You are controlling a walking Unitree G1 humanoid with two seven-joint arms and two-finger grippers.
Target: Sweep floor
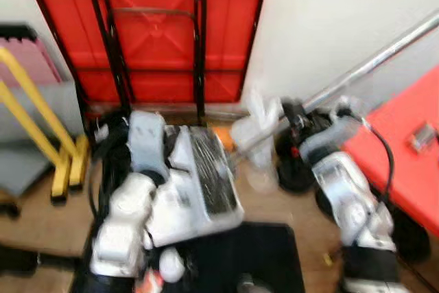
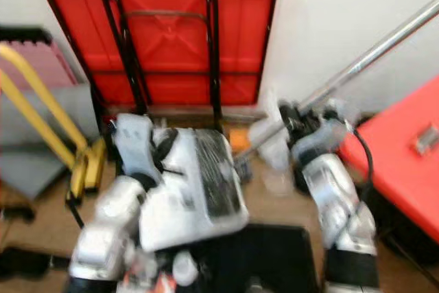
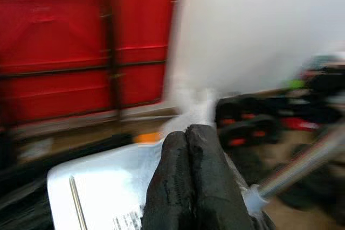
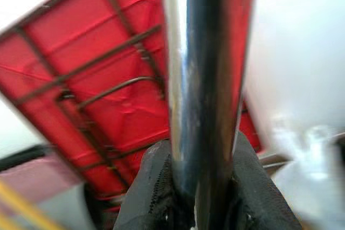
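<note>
My R gripper (image 4: 207, 187) is clamped on the broom handle (image 1: 370, 66), a silver pole running up toward 2 o'clock from the broom head (image 1: 257, 132), which sits low by the wall at 12. L gripper (image 3: 188, 176): fingers pressed together, holding nothing, above a white panel (image 3: 102, 187). Red folded table (image 1: 158, 25) leans on the wall at 11. Yellow frame (image 1: 41, 121) at 9. Views blurred.

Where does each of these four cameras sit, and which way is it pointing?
Left eye, right eye: on the head, looking down at both silver arms, the right gripper on the metal pole.
Left wrist: along the left gripper, fingers together, toward the folded red table.
Right wrist: along fingers clamping the pole.
Shared: all show the red table against the white wall.
</note>
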